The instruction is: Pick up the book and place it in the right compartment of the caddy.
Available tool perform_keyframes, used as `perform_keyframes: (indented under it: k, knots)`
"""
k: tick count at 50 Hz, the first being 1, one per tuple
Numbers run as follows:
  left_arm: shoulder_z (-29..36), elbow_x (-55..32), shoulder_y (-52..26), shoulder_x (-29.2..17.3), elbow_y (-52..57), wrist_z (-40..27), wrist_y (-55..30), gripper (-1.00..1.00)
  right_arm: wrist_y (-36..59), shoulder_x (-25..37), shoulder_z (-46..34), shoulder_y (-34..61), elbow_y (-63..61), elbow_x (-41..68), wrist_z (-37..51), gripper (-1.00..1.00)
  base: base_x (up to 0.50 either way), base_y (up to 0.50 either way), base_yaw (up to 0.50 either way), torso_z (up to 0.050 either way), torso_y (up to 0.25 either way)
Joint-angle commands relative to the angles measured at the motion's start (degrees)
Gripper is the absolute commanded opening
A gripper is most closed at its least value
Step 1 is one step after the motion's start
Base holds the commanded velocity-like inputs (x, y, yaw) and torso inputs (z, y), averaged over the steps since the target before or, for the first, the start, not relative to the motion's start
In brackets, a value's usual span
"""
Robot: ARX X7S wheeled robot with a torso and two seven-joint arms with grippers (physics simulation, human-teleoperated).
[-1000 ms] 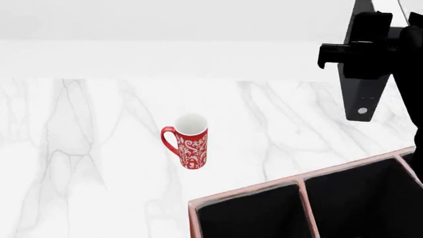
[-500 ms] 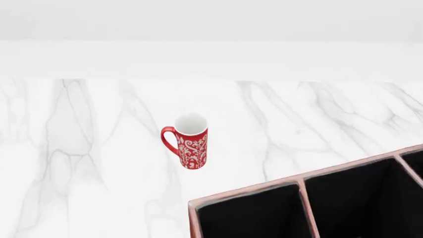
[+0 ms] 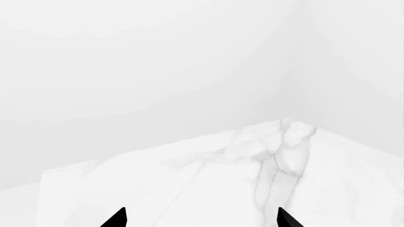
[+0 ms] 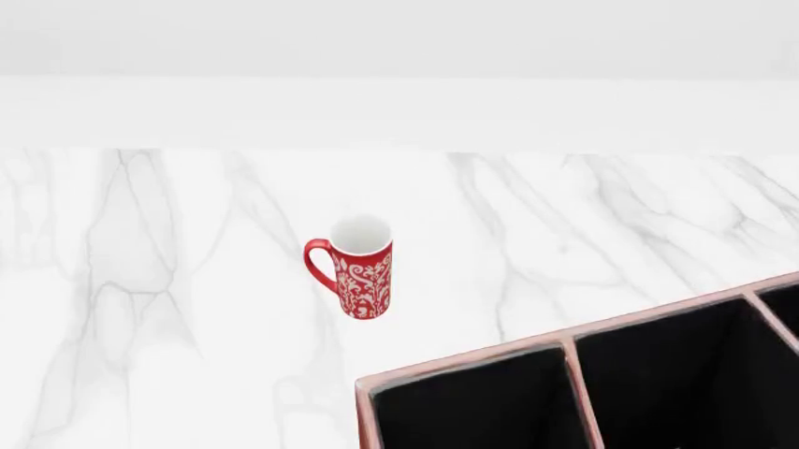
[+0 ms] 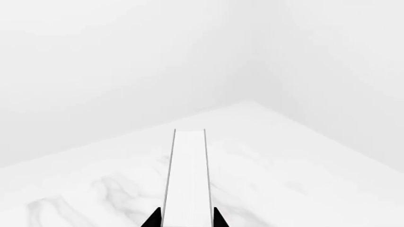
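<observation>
In the right wrist view the book (image 5: 187, 179) shows edge-on, white pages between thin dark covers, reaching out from between the black fingertips (image 5: 220, 219). My right gripper (image 5: 185, 221) is shut on it, high over the marble top. Neither the book nor either gripper shows in the head view. The caddy (image 4: 465, 368), reddish-brown with pale pink edging and black-lined compartments, fills the head view's lower right corner. My left gripper (image 3: 200, 218) is open over bare marble, its two tips wide apart with nothing between them.
A tall red patterned mug (image 4: 359, 267) with a white inside stands on the white marble counter (image 4: 163, 281), left of and behind the caddy. A plain white wall rises behind the counter's far edge.
Earlier the right arm with the black book hung at the head view's upper right. It then left that view. The mug and caddy have not moved.
</observation>
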Motion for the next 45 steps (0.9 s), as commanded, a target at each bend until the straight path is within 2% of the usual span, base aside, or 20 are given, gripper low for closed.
perform_keyframes:
  k: [1,15,45]
  knots:
    - [0.1,-0.1,0.0,-0.1,-0.1,-0.1,0.1,1.00,2.1,0.8,3.7,-0.6,-1.1,3.3,4.0,-1.00,0.00,0.00,0.00,0.000,0.000]
    - [0.1,0.0,0.2,0.1,-0.5,0.0,0.6,1.00,1.8,1.0,6.3,-4.4,-2.7,4.7,5.1,-1.00,0.00,0.00,0.00,0.000,0.001]
    - [0.6,0.2,0.4,0.0,-0.4,-0.3,0.8,1.00,-3.7,-1.1,0.6,-9.6,0.9,-5.0,-1.8,-1.00,0.00,0.00,0.00,0.000,0.001]
